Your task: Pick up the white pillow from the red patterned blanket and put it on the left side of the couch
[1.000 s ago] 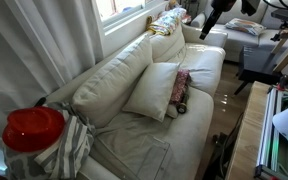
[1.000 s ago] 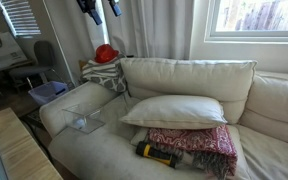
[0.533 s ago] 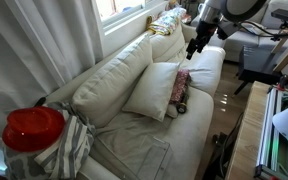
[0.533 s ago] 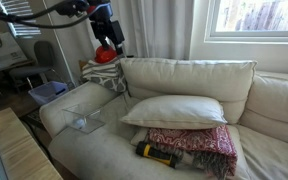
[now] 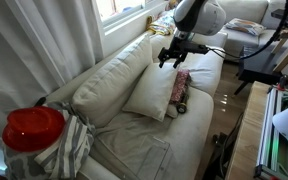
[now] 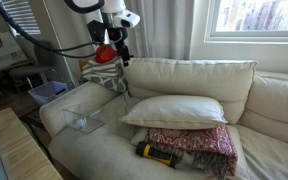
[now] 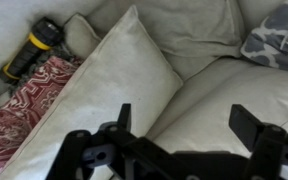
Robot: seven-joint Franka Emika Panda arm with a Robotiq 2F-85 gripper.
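1. A large cream-white fabric couch (image 5: 112,82) (image 6: 189,72) (image 7: 224,95) with plump, wrinkled cushions fills most of every view.
2. A square cream-white throw pillow (image 5: 152,90) (image 6: 174,110) (image 7: 99,95) with pointed corners lies in the middle of the couch. It rests on the seat with one edge against the back cushion, and it covers part of the blanket beneath it.
3. A folded red-pink patterned blanket (image 5: 182,85) (image 6: 189,140) (image 7: 29,108) with a fringed edge lies on the seat under the pillow. It sticks out along the pillow's front side.
4. A grey-and-white striped cloth (image 5: 69,142) (image 6: 99,75) (image 7: 279,35) is draped over one arm of the couch.
5. A shiny red round object (image 5: 32,128) (image 6: 103,54) sits on top of that striped cloth.
6. The robot's black gripper (image 5: 169,62) (image 6: 118,52) (image 7: 182,118) hangs in the air above the couch, clear of the pillow. Its two fingers (image 7: 123,115) are spread wide apart and hold nothing.
7. In the wrist view, one finger stands over the pillow's side edge and the other over the bare couch cushion. The pillow therefore lies below and mostly to one side of the gap, and its top corner points beyond the fingertips.
8. A yellow-and-black flashlight (image 6: 156,153) (image 7: 29,50) lies on the seat, touching the blanket's front edge.
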